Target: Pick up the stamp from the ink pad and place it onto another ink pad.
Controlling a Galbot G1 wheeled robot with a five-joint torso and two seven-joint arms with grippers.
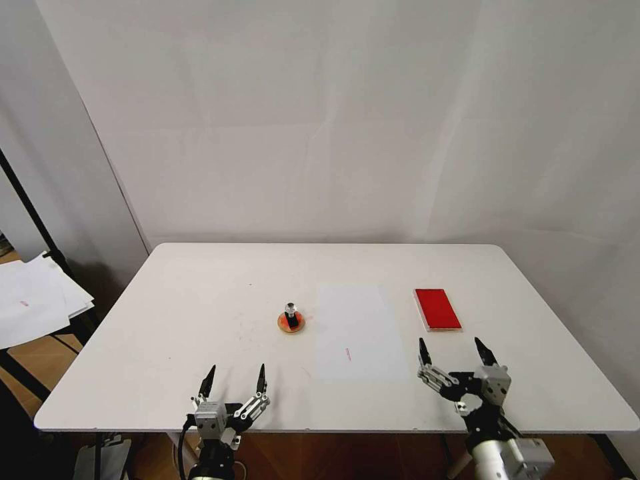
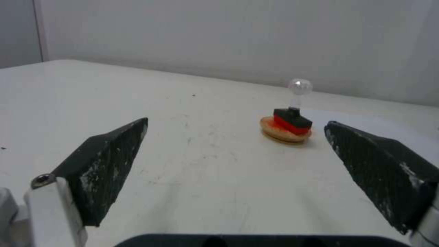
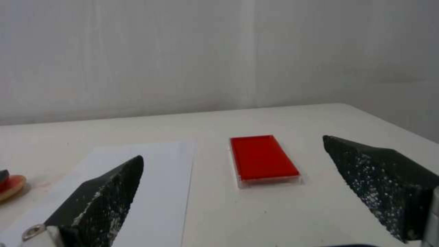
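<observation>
Stamp upright on round pad, light, tippy; best pinched at black body. Left hand, right hand at 6 o'clock, both spread, empty.

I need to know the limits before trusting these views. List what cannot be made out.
- Stamp face: hidden against the round ink pad under it, in head and left wrist views.
- Red mark on the paper sheet: too small to read, head view.
- Round ink pad: cut off by the right wrist view's edge.

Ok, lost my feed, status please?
Left tool and right tool open, low at near table edge. Stamp upright on round pad; red pad bare. Paper between.
</observation>
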